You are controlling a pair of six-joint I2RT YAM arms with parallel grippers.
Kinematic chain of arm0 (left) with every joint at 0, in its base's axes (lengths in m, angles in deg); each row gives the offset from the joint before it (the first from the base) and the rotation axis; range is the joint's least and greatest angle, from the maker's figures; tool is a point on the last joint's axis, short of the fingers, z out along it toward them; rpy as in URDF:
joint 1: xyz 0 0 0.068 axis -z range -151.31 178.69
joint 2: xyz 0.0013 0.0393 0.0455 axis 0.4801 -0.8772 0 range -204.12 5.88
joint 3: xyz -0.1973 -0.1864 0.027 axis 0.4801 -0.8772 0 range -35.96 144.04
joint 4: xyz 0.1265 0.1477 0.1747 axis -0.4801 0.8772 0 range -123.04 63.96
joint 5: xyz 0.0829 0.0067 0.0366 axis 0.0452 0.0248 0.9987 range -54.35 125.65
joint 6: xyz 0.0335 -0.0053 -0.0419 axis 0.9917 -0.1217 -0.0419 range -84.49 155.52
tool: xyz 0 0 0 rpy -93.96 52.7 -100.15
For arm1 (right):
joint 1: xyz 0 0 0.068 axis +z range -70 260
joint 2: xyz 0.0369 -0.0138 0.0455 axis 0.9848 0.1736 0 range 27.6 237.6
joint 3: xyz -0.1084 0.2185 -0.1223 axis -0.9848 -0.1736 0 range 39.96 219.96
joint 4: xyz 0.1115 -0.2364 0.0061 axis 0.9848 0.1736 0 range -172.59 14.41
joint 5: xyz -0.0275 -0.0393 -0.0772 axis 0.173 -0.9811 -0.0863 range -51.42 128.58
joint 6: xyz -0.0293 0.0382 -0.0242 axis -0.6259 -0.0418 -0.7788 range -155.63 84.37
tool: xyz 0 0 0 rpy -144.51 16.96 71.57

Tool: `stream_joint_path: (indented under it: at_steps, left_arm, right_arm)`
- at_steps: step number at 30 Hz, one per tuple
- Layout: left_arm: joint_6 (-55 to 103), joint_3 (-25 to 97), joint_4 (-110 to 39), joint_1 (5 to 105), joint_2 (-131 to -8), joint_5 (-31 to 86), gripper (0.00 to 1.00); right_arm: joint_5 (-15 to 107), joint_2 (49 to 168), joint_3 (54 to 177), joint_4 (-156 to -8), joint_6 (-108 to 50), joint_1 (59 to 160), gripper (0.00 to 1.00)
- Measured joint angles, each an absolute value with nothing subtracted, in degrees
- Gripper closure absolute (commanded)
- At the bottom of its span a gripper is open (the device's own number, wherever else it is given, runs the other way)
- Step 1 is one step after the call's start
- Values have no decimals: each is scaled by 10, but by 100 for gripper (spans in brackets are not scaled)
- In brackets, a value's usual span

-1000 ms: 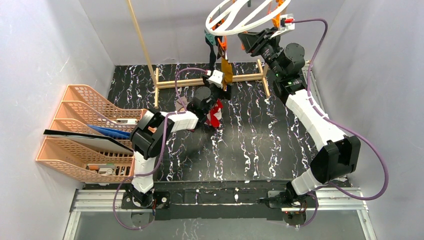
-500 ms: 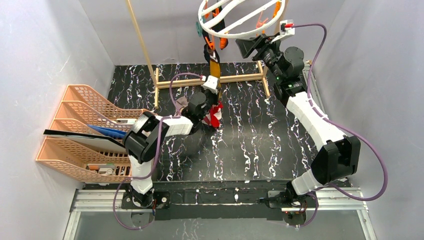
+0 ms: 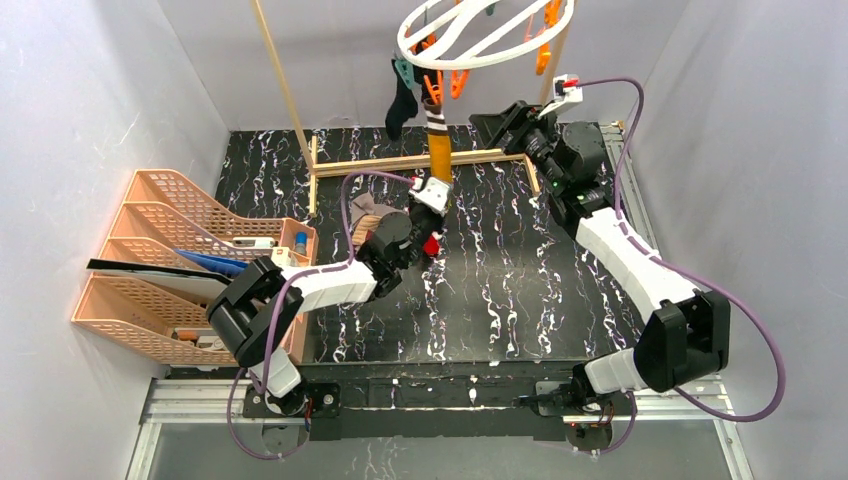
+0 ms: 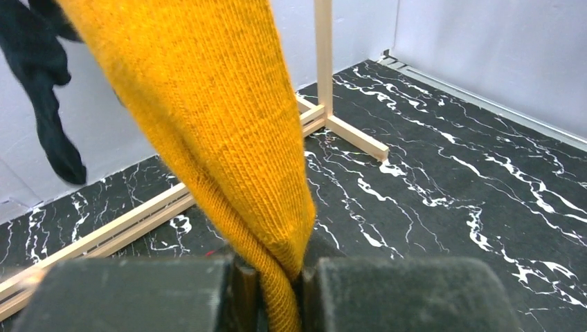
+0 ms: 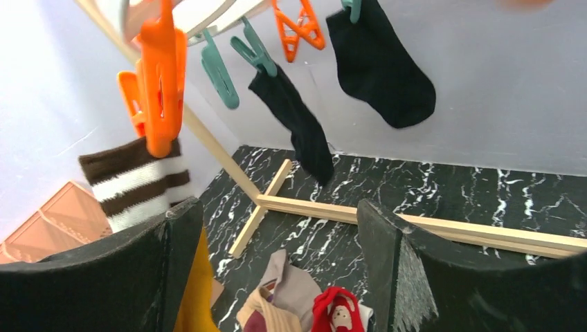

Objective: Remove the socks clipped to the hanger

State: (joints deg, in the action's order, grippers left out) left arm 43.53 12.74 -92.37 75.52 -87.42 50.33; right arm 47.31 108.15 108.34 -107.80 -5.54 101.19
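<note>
while pinching the mustard sock's (image 4: 221, 138) toe in the clenched left gripper (image 4: 266, 294), needs a pull down its length, away from the orange clip (image 5: 160, 76) above on the hanger (image 3: 465, 63), beside the released right gripper (image 5: 277, 235).

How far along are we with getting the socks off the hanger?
Done: several loose socks, red, beige and grey, lie piled on the black marbled table. In hand: the left tool is shut on the mustard-yellow knitted sock, whose brown-and-white striped cuff an orange plastic clothespin still holds. Left: two black socks hang from teal clothespins. The right tool is open and empty.
</note>
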Motion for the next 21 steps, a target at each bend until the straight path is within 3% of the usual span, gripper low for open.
stream_joint_path:
  at_steps: [14, 21]
  left_arm:
    - [505, 127, -896, 826, -880, 560, 100]
    - [510, 127, -892, 829, -886, 572, 100]
  right_arm:
    - [377, 1013, 1076, -1039, -140, 1149, 12]
    - [288, 1015, 1096, -1010, -194, 1157, 14]
